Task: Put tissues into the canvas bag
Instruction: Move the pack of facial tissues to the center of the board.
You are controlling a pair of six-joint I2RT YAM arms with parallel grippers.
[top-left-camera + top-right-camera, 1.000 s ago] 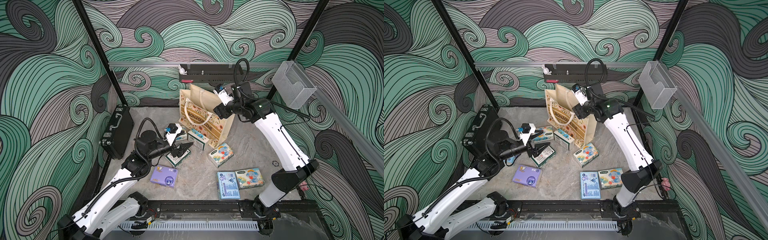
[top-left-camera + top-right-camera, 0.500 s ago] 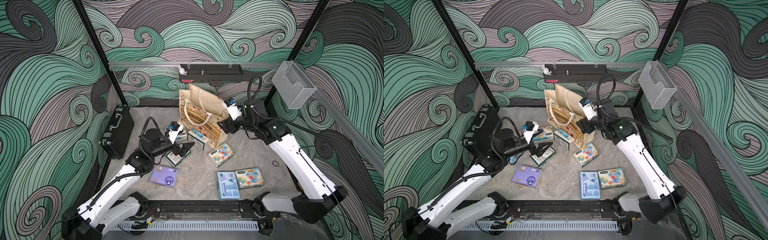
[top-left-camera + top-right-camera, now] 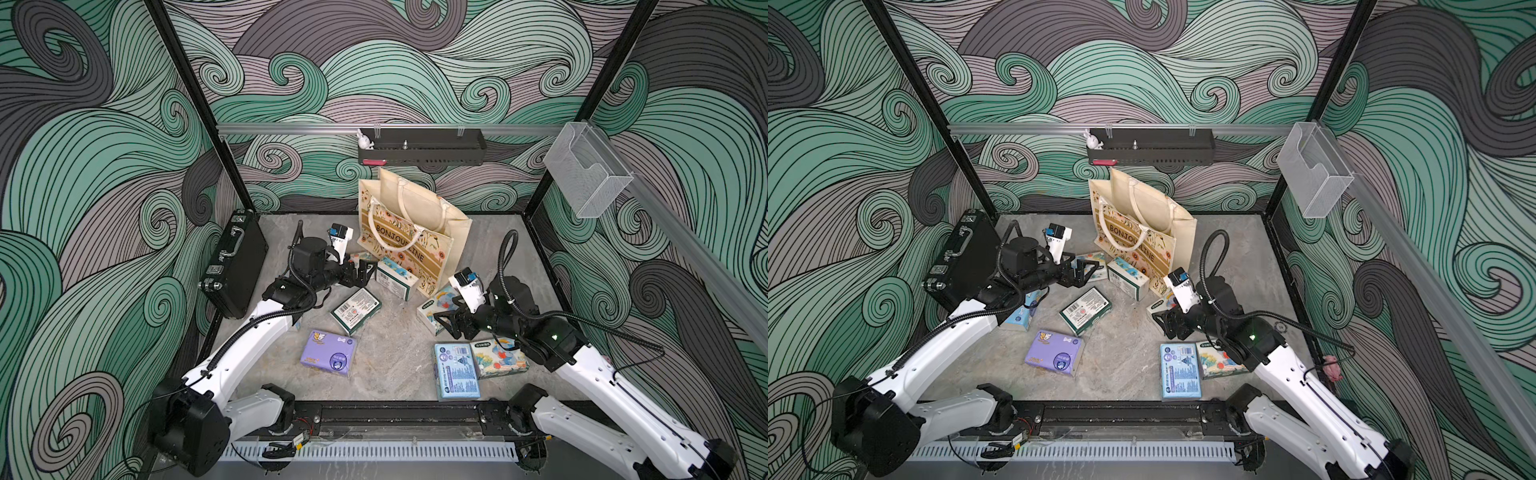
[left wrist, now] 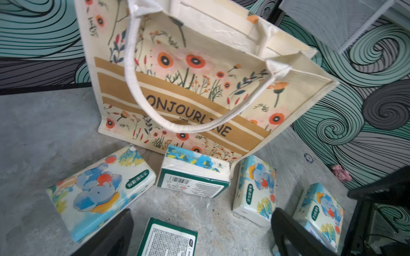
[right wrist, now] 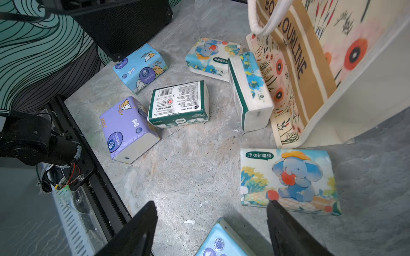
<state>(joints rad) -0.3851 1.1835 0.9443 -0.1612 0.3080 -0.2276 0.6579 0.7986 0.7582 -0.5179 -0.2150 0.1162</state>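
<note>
The canvas bag stands upright at the back, its mouth open. Several tissues lie on the floor in front of it: a purple pack, a dark green pack, a floral pack on edge, and elephant-print packs. My left gripper hangs open and empty near the bag's front, with the green pack below it. My right gripper is open and empty, low over a light blue pack and beside an elephant pack.
A black briefcase leans on the left wall. Another light blue pack lies partly under my left arm. A black shelf hangs behind the bag, and a wire basket is mounted on the right rail.
My right arm has swung down from the bag's mouth to low over the front-right packs. My left gripper has opened wider and moved from the green pack toward the bag.
</note>
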